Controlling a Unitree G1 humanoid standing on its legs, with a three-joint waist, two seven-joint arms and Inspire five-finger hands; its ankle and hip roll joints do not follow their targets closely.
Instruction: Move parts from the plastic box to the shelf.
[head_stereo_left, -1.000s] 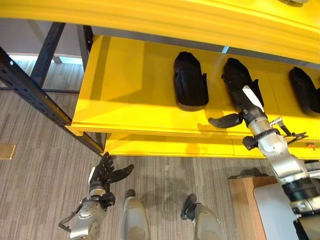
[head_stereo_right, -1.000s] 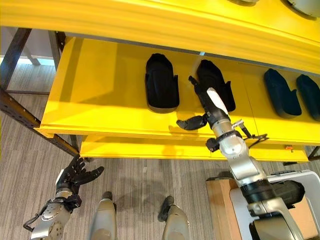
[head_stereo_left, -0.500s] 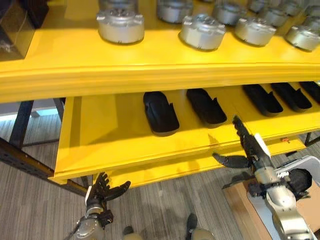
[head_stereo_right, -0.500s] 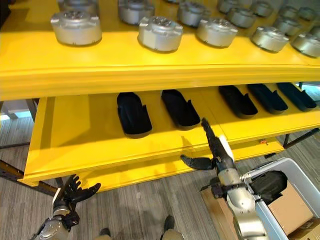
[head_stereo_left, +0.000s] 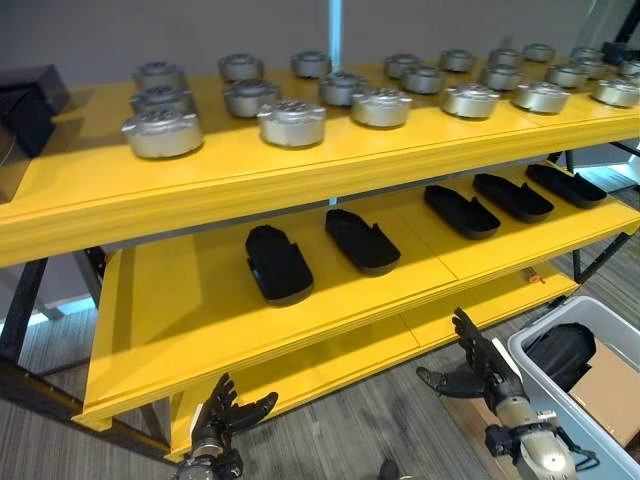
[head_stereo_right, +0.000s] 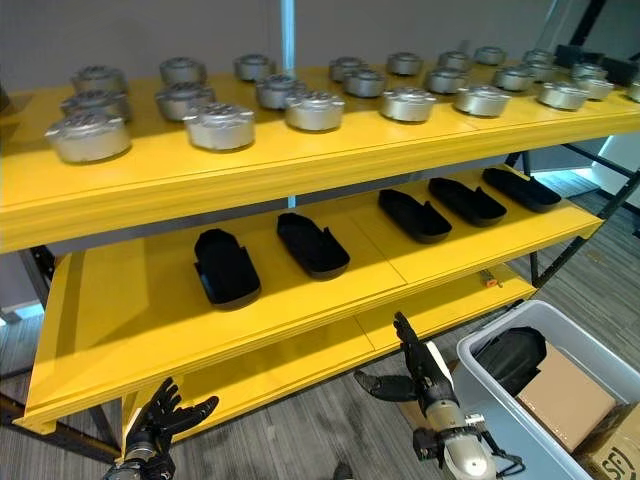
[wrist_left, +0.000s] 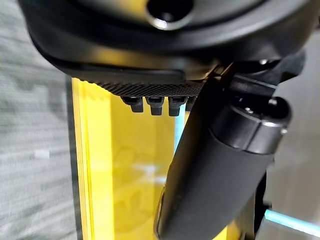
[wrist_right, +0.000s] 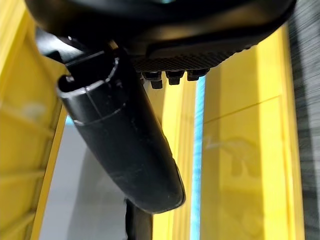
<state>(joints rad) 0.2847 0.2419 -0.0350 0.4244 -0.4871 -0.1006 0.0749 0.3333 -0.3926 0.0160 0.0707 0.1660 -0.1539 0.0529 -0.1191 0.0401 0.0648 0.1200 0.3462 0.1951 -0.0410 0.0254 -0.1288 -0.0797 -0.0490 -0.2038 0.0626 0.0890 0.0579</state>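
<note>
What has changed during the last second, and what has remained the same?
The right hand has drawn back from a black part on the middle shelf and now hangs open, empty, below the shelf's edge near the plastic box. The camera tilted up. The left hand stays open and low; the black parts have not moved.

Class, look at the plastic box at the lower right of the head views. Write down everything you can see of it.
The plastic box is a pale grey, open-topped bin with a smooth rounded rim, standing in front of the yellow shelf, at its right end. Part of it runs out of view. Inside lie a black part towards the shelf side and a brown cardboard piece to the right of it. The right hand, fingers spread, hangs beside the box's near-left rim without touching it.
</note>
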